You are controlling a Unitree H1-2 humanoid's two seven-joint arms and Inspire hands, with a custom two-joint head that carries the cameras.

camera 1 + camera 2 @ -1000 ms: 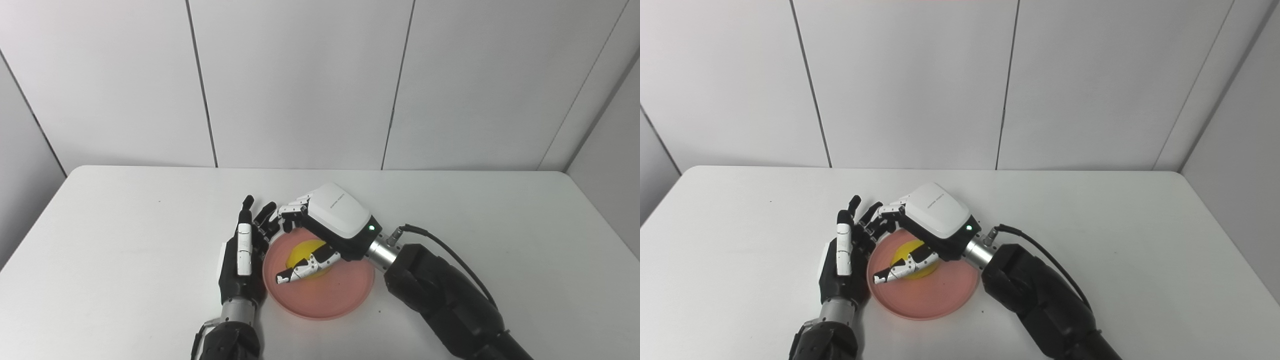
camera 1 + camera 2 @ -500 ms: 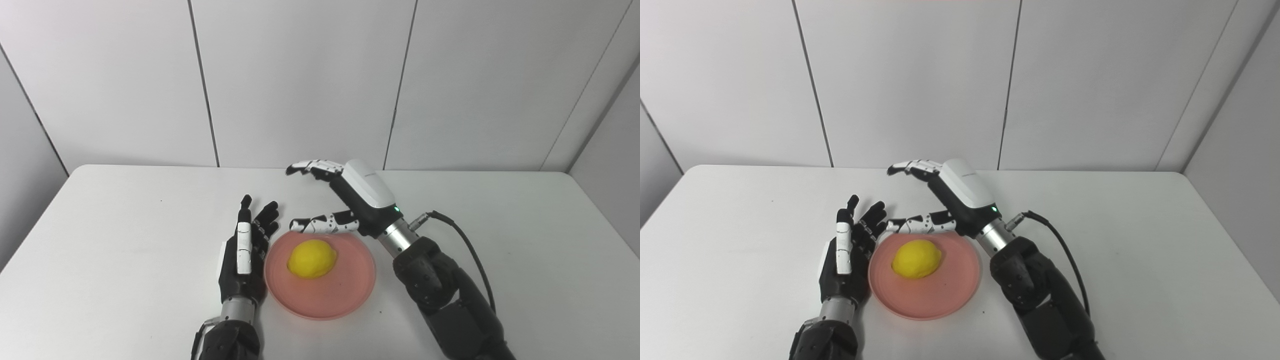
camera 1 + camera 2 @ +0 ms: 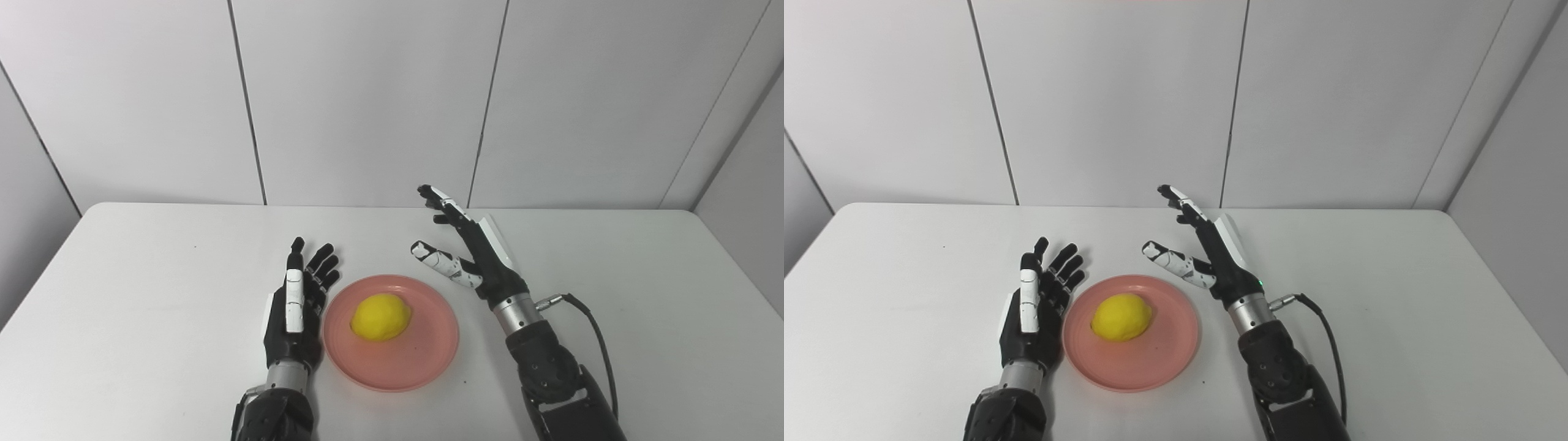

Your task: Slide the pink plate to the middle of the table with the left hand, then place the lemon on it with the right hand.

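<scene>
The pink plate point(image 3: 422, 358) lies on the white table near its front middle, and the yellow lemon point(image 3: 380, 316) rests on its left half. My left hand point(image 3: 297, 306) stands open on edge just left of the plate's rim, fingers pointing away from me; whether it touches the rim I cannot tell. My right hand point(image 3: 468, 251) is open and raised above the table to the right of and behind the plate, with fingers spread and holding nothing.
The white table point(image 3: 612, 275) reaches back to a panelled grey wall point(image 3: 367, 98). A black cable point(image 3: 597, 343) loops off the right forearm over the table on the right.
My right hand has let go of the lemon, opened and drawn up and back to the right, off the plate. The lemon stays on the plate. The left hand has hardly moved.
</scene>
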